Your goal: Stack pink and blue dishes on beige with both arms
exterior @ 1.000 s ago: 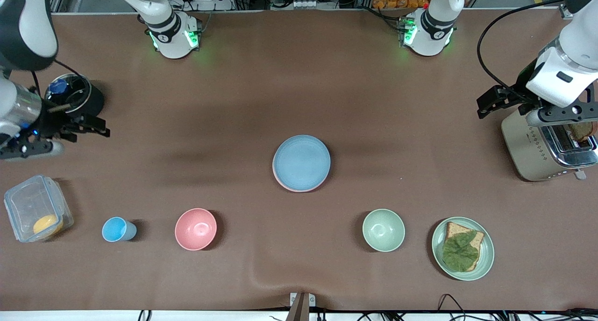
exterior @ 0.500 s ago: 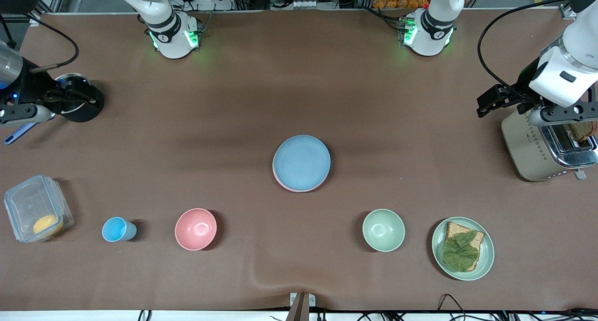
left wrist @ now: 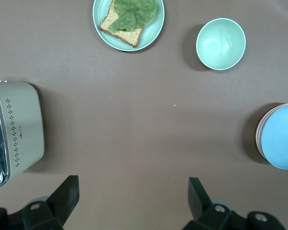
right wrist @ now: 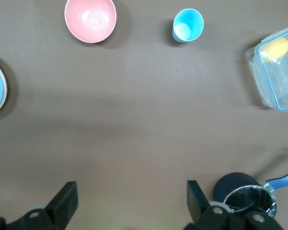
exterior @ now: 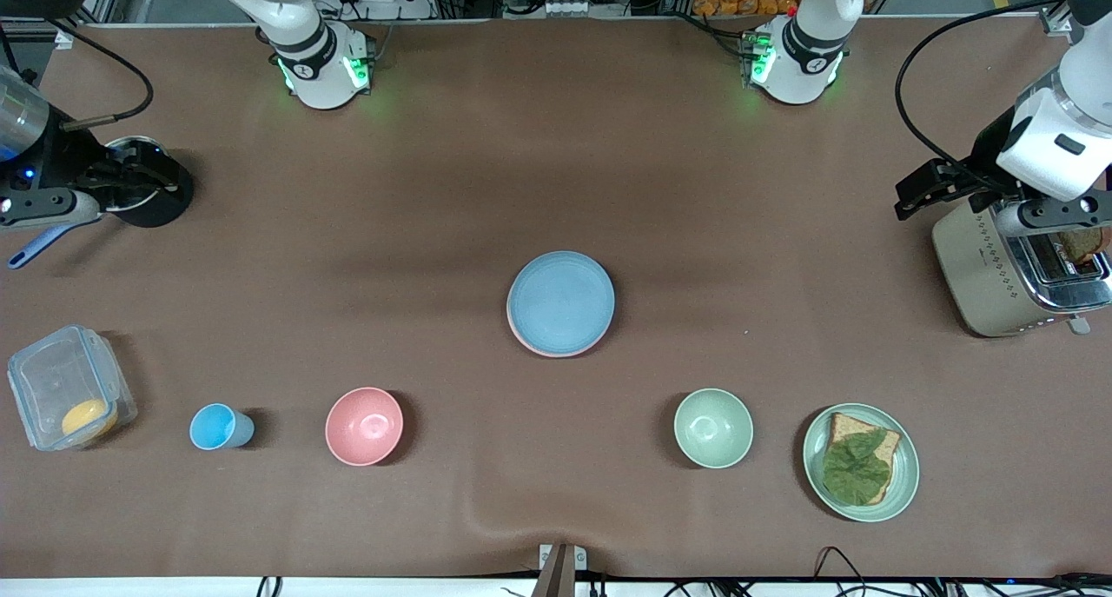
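Brown cloth covers the counter (exterior: 556, 145), where the nearest row holds a clear container (exterior: 61, 388), a blue cup (exterior: 217, 427), a pink bowl (exterior: 364, 426), a green bowl (exterior: 713, 427) and a green plate (exterior: 903, 484) with toast, none of them part of the job. Farther back, at mid-counter, the blue plate (exterior: 560, 300) lies on the pink plate (exterior: 532, 347), whose rim peeks out at the near edge. The beige plate cannot be made out; it is probably hidden beneath them. Farther still, the right hand (right wrist: 130, 191) hangs over a black pot (exterior: 161, 202) at the right arm's end, its fingers spread and empty. The left hand (left wrist: 132, 189) hangs over the toaster (exterior: 982, 275) at the left arm's end, its fingers likewise apart. The stacking looks finished. What remains calls for no grasp, only both arms parking clear of the pile.
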{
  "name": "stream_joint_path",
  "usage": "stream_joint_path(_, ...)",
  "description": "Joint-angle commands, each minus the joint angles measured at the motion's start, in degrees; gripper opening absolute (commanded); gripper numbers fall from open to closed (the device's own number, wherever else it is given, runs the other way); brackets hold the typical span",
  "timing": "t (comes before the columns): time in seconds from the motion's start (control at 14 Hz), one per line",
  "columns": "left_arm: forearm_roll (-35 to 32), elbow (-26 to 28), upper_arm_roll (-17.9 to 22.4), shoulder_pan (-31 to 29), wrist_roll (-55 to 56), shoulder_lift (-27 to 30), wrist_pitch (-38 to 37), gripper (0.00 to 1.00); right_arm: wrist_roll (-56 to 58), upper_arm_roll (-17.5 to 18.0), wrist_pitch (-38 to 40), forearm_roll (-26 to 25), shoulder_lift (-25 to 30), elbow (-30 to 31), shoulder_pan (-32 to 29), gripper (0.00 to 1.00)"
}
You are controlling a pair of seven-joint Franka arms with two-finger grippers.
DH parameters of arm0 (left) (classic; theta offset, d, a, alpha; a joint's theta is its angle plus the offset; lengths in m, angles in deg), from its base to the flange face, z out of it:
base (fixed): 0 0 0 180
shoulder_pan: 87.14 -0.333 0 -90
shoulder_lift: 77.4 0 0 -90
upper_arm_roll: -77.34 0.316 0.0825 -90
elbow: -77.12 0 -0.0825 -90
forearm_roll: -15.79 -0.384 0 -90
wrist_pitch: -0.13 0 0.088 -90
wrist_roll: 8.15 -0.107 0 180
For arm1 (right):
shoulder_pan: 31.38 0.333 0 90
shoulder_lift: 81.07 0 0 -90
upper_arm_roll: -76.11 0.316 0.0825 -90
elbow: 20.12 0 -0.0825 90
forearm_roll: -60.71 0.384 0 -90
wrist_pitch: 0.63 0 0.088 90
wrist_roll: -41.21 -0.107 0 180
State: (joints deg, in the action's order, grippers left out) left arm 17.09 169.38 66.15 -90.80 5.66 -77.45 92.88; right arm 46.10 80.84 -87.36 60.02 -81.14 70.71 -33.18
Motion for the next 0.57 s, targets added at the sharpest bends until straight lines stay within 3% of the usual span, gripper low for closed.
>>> stream_joint_path(0.0,1.34,-0.94,-0.50,-0.92,-0.10,0.67,-0.91,1.00,-1.02,0.19,0.94,-1.15,-0.37,-1.18,-0.22,1.00)
stream_joint_path(0.5,0.64,-0.94,-0.59,-0.83,-0.02,0.84,-1.08,1.00,-1.02,0.19,0.77,-1.15,-0.37,-1.18,-0.13,1.00)
